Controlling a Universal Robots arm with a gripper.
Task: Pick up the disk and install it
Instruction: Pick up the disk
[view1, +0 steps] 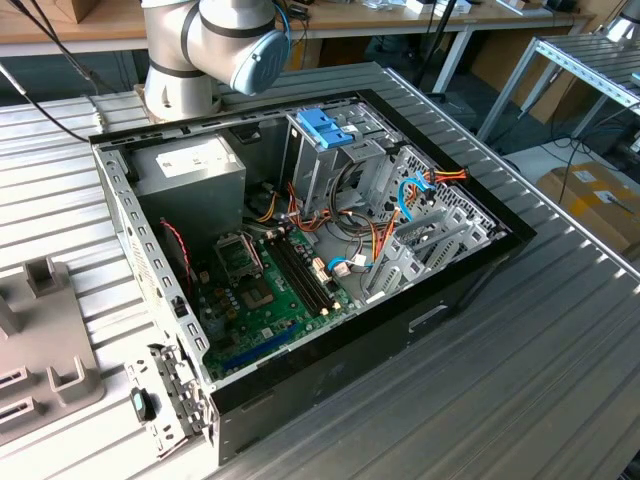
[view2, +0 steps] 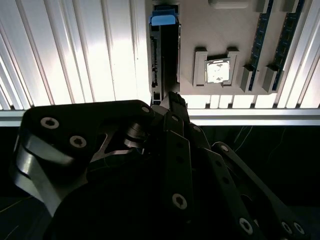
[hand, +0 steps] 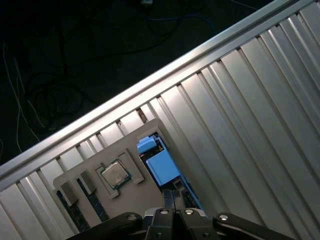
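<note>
The disk (view2: 164, 55) stands on edge in a slot of a light grey holder tray (view2: 200, 30) and has a blue plastic piece at one end. In the first wrist view the disk (hand: 159, 164) shows the same blue end on the tray (hand: 127, 150). My gripper (view2: 173, 100) hangs above the disk's other end, its black fingers drawn together with nothing between them. The first wrist view has the gripper (hand: 175, 197) just over that end of the disk, apart from it.
The open computer case (view1: 300, 250) lies on the ribbed metal table, with a blue-topped drive cage (view1: 325, 128) and a grey power supply (view1: 190, 170) inside. The tray (view1: 50, 340) also holds a processor chip (view2: 218, 71) and memory sticks (view2: 285, 30). The table edge is close by.
</note>
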